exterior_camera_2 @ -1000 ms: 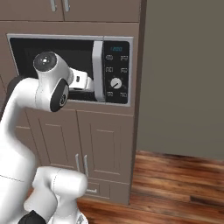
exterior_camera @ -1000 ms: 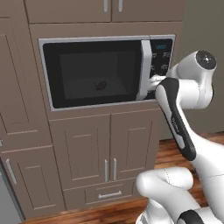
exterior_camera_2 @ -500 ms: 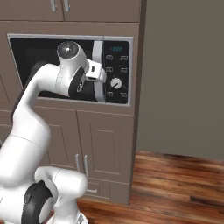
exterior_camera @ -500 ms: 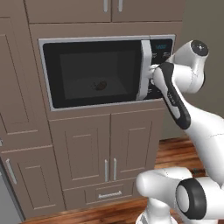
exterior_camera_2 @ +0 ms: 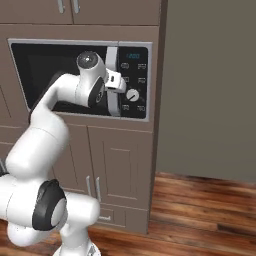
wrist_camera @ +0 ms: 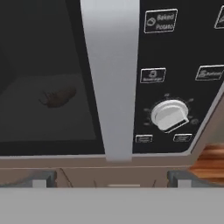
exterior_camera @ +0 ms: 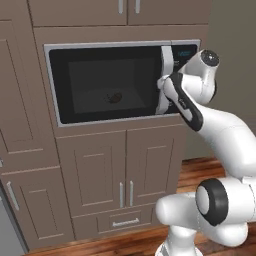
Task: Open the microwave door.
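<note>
The microwave door (exterior_camera: 107,82) is a wide black glass panel in a thin silver frame, and it sits flush and closed. Its thick vertical silver handle (exterior_camera: 165,75) runs along the right edge. My gripper (wrist_camera: 111,179) is right in front of the handle's lower part and stands open. In the hand view the handle (wrist_camera: 111,78) runs down the middle, and the two fingertips (wrist_camera: 41,179) are wide apart on either side of its lower end, not touching it. From the right base view the hand (exterior_camera_2: 116,82) is up against the handle (exterior_camera_2: 113,80).
Right of the handle is the black control panel with a white knob (wrist_camera: 169,114) and buttons. A small brown item (exterior_camera: 114,97) lies inside behind the glass. Brown cabinet doors (exterior_camera: 125,175) surround the microwave; wooden floor (exterior_camera_2: 200,205) lies to the right.
The arm has swung in toward the microwave, bringing the hand closer to the handle. The jaws stay wide. The door has not moved.
</note>
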You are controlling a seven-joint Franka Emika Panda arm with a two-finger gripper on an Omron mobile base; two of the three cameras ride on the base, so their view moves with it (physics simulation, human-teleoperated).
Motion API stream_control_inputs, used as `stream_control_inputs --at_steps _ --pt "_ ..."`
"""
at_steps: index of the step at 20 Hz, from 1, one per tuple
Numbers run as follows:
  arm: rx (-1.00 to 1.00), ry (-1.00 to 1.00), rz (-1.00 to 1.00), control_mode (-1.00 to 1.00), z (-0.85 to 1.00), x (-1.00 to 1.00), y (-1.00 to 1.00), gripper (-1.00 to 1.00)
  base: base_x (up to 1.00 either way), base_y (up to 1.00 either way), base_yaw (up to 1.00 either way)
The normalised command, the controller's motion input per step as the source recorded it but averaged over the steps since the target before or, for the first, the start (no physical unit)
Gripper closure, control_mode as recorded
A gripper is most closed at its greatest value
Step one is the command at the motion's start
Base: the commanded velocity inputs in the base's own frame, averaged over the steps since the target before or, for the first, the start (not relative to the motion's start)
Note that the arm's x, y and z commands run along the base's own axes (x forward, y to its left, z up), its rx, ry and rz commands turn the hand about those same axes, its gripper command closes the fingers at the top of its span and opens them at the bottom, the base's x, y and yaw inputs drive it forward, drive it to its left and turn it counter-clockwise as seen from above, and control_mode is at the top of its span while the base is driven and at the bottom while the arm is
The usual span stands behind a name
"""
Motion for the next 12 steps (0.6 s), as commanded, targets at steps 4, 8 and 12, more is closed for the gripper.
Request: stream_control_inputs --at_steps 4,8,12 --pt "0.00 0.00 0.00 -1.00 -0.11 0.73 0.00 -1.00 0.00 0.00 0.00" --pt "0.00 0.00 0.00 -1.00 -0.09 0.65 0.00 -1.00 0.00 0.00 0.00" --pt "0.00 0.00 0.00 -1.00 -0.11 0.69 0.00 -1.00 0.00 0.00 0.00"
